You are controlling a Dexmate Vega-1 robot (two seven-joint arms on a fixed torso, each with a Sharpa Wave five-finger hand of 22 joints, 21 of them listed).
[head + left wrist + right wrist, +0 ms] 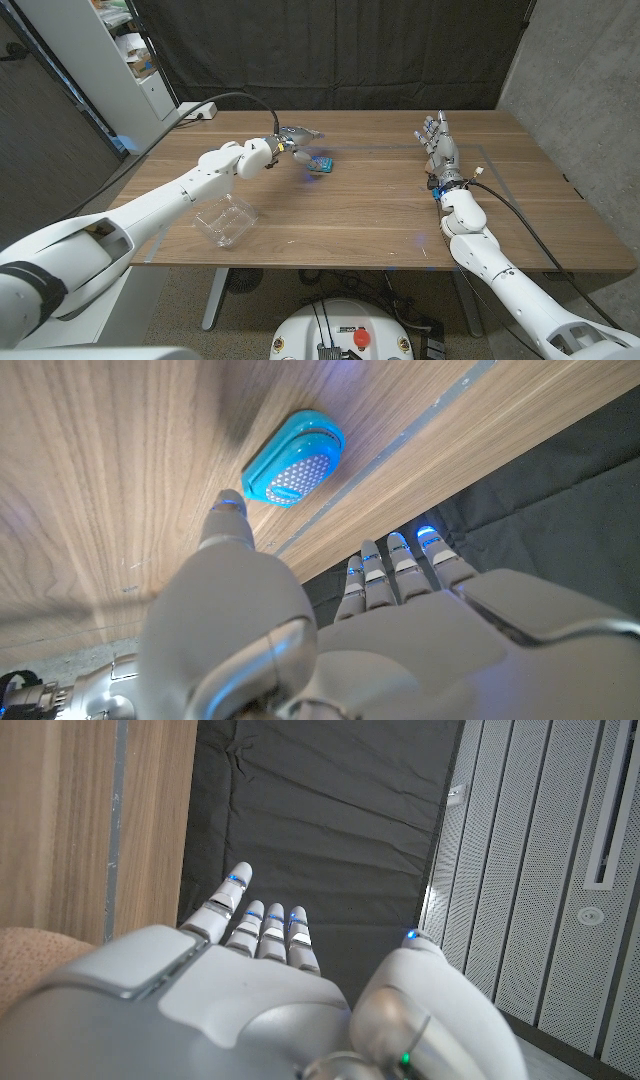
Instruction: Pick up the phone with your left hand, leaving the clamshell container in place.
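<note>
The left hand's fingers are spread and hold nothing; they reach out just above and to the left of the phone, apart from it. The left hand hovers in the upper middle of the head view. There is one phone, in a blue case, flat on the worktop near the middle of the frame; its long axis runs from lower left to upper right. One clear clamshell container stands in the lower left, well apart from the phone. The right hand stands at the upper right, fingers straight and close together, holding nothing.
</note>
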